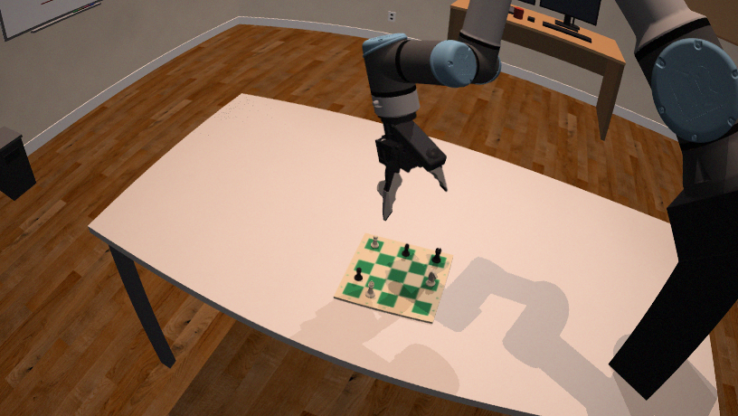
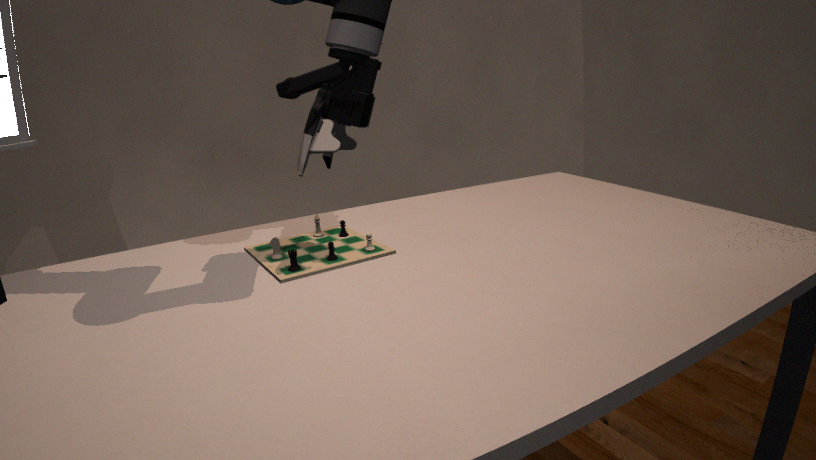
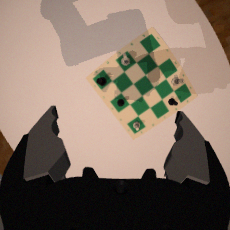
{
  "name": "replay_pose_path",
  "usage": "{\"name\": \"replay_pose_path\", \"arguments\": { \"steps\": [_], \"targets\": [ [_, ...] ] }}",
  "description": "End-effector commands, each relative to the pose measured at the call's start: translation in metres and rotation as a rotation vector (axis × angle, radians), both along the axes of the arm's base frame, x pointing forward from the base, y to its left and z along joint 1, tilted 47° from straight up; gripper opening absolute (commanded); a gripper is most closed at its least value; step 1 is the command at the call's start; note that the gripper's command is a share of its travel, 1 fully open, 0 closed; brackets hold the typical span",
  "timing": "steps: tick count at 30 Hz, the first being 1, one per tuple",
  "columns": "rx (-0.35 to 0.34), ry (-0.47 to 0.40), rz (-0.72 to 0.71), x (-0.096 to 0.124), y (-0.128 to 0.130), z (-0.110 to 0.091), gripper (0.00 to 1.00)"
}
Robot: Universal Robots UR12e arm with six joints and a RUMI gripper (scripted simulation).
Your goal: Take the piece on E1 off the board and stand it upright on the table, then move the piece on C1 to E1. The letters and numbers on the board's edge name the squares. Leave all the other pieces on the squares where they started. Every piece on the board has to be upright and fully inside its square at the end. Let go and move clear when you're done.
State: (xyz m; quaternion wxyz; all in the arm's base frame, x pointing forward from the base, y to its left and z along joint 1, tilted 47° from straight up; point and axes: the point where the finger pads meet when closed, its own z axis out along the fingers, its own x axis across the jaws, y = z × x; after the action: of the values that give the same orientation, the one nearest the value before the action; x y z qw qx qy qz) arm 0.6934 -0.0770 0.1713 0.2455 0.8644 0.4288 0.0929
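The green-and-cream board has edge marks too small to read, so I cannot tell which pieces are on E1 and C1. One edge holds a white pawn at a corner, a black pawn mid-edge and a black rook at the other corner. A white knight is mid-edge beside the rook's corner. All stand upright. My gripper is open and empty, high above the table.
A second black pawn and a white bishop stand on the board near another corner. The table extends around the board. The arm's shadow crosses part of the board.
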Motion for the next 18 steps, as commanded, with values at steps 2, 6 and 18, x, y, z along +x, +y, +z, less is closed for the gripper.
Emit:
{"name": "replay_pose_path", "arguments": {
  "steps": [2, 6, 18],
  "targets": [
    [-0.001, -0.109, -0.019, -0.014, -0.009, -0.007, 1.0],
    [-0.001, -0.181, -0.036, -0.025, -0.016, -0.012, 1.0],
    [-0.001, -0.3, -0.065, -0.043, -0.027, -0.021, 1.0]
  ]
}}
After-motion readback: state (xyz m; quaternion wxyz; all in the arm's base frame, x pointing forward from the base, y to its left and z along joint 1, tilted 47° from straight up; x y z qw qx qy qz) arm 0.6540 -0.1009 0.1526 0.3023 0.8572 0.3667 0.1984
